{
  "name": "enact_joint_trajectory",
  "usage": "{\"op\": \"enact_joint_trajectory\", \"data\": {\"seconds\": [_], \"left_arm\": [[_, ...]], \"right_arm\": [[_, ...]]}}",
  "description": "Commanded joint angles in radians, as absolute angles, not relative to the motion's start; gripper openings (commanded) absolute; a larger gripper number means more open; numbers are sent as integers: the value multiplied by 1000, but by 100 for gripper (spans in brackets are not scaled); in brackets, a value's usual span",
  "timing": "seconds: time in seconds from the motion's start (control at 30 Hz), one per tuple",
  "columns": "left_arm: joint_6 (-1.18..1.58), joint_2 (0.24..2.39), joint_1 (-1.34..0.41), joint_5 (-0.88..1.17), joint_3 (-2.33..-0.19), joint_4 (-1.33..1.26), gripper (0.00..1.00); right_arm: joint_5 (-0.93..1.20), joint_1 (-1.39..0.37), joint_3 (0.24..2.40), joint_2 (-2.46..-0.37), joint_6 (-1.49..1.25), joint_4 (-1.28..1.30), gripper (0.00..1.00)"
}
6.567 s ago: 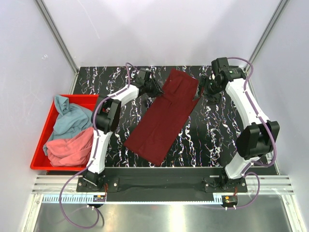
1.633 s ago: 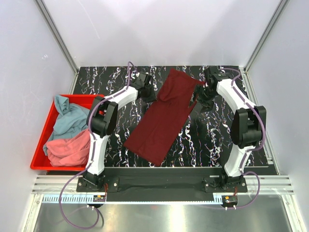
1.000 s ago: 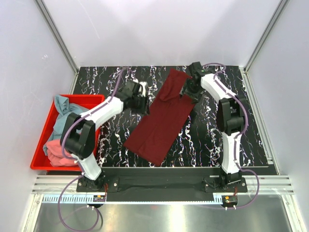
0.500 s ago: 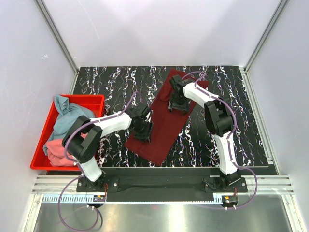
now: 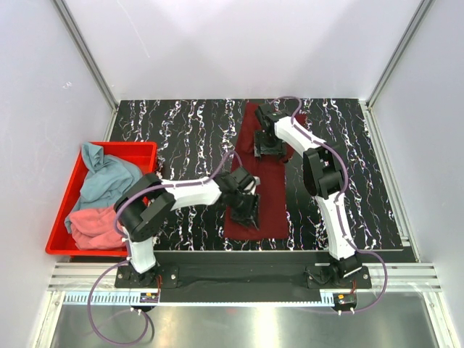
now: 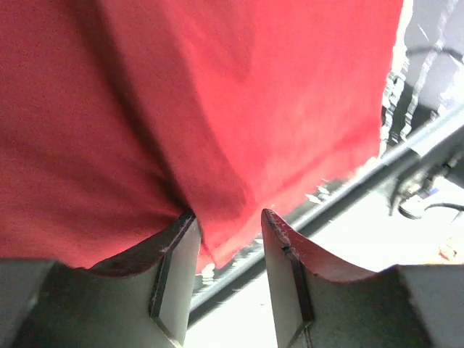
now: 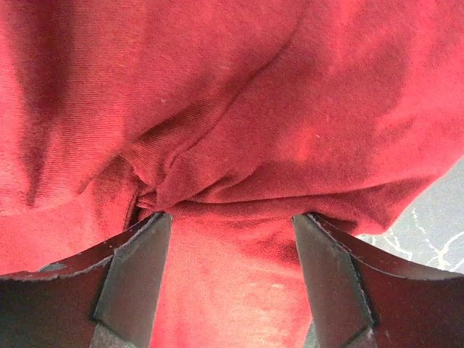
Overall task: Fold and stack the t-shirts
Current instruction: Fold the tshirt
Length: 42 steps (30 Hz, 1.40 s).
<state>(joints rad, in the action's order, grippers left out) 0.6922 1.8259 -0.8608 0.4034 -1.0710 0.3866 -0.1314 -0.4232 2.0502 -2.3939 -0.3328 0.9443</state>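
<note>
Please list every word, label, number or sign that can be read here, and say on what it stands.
No text can be read.
Marked strip along the near edge: too small to read.
Small labels at the arm bases: too small to read.
Maroon shirt and bin: no print seen.

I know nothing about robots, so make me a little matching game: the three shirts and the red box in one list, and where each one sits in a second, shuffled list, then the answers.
Things:
1. maroon t-shirt
2. teal-blue t-shirt
3. coral pink t-shirt
4. red bin

Places:
A. in the bin, at its near end
B. at the far left of the overhead view
C. in the bin, at its far end
D. laid out on the black marbled table

Pairs: 1-D, 2-C, 3-A, 4-B
</note>
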Motion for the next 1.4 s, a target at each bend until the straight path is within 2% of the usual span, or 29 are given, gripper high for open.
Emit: {"op": "enact_joint_trajectory", "data": {"seconds": [0.0, 0.17, 0.3, 0.53, 0.83, 1.0, 1.23, 1.37], "left_arm": [[782, 1858, -916, 456, -1100, 400, 45], [669, 1720, -887, 261, -1157, 553, 46], [572, 1599, -855, 215, -1167, 601, 46], [554, 1453, -697, 288, -1036, 635, 46], [600, 1447, -646, 439, -829, 528, 48], [626, 1471, -638, 445, -795, 500, 48], [698, 1540, -637, 538, -747, 364, 48], [718, 1583, -637, 564, -744, 321, 47]], "right_arm": [[-163, -397, 2085, -2424, -265, 939, 76], [-106, -391, 1964, -2243, -296, 965, 76], [-11, -391, 1795, -2064, -353, 968, 77], [64, -391, 1407, -1719, -405, 962, 76], [264, -391, 919, -1448, -590, 795, 73], [319, -393, 767, -1381, -655, 756, 72], [368, -397, 675, -1397, -695, 689, 68], [313, -399, 657, -1413, -701, 675, 58]]}}
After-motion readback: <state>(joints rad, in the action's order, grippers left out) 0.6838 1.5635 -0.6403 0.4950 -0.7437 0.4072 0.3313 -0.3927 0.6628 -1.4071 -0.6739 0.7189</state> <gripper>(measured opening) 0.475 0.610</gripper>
